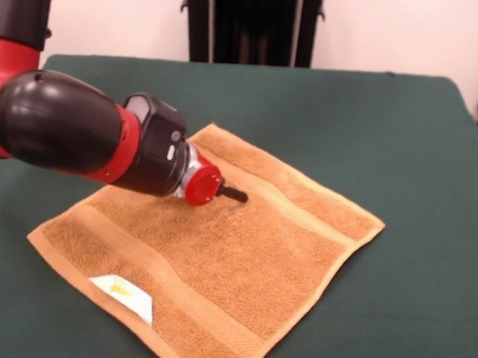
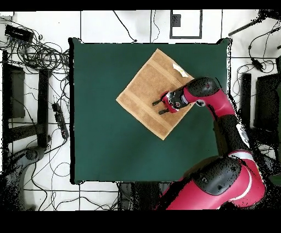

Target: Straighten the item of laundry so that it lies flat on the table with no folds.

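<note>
Reaching in from the left, the arm (image 1: 60, 123) hides part of the towel (image 1: 218, 251), which lies spread on the green desk (image 1: 404, 140), its near corner cut off, with the jaws (image 2: 160, 106) apart over its middle.

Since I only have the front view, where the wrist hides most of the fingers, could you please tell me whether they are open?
Observer: Yes. In the overhead view the gripper shows two fingers spread apart over the orange-tan towel, not closed on the cloth.
Operator: Thank you. My view cuts off the towel's nearest corner; is it folded?
Observer: No. Overhead, that corner shows whole and lies flat on the green table, along the edge from the white tag.
</note>
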